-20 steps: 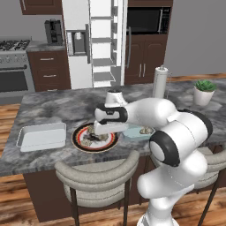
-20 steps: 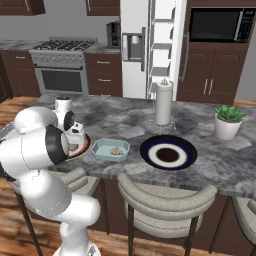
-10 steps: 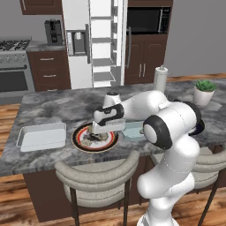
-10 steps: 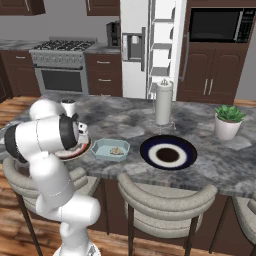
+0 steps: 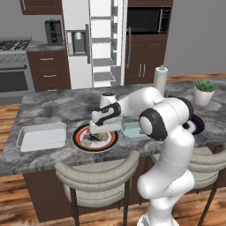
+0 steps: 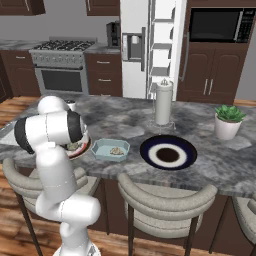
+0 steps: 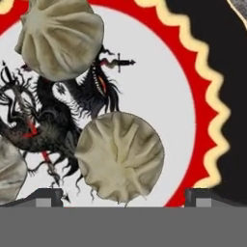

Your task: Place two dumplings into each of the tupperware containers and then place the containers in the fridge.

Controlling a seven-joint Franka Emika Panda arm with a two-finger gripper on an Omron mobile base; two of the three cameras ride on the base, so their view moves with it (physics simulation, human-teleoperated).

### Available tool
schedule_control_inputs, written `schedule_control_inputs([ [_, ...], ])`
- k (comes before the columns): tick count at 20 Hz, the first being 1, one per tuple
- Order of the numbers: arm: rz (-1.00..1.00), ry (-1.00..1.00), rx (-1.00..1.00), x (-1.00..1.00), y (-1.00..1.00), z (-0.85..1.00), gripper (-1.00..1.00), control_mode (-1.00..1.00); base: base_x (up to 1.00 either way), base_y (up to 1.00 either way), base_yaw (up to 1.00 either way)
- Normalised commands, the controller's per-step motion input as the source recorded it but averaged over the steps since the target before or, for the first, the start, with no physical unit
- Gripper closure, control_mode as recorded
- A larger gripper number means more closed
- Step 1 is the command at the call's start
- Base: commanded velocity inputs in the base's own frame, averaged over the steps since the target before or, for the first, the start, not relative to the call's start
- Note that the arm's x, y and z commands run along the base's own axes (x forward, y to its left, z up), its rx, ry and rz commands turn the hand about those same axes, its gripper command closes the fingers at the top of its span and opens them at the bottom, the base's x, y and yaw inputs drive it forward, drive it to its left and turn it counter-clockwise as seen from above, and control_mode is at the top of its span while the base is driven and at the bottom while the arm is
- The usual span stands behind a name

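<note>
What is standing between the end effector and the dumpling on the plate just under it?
Nothing visible. In the hand view the dumpling lies bare on the plate, and the two fingertips stand on either side of it.

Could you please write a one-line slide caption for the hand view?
Open gripper poised over a dumpling on the red-rimmed plate, two more dumplings nearby.
</note>
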Motion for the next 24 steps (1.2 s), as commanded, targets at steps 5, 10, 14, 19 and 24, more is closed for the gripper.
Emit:
schedule_control_inputs([
  [5,0.00,0.00,-0.01,0.21,0.08,-0.30,-1.00,-1.00,0.00,0.00,0.00],
  [10,0.00,0.00,0.00,0.17,0.00,-0.06,1.00,-1.00,0.00,0.00,0.00],
  [14,0.00,0.00,0.00,0.00,-0.05,0.06,1.00,-1.00,0.00,0.00,0.00],
  [19,0.00,0.00,0.01,-0.03,-0.53,0.68,1.00,-1.00,0.00,0.00,0.00],
  [24,0.00,0.06,0.00,-0.14,-0.87,0.49,1.00,-1.00,0.00,0.00,0.00],
])
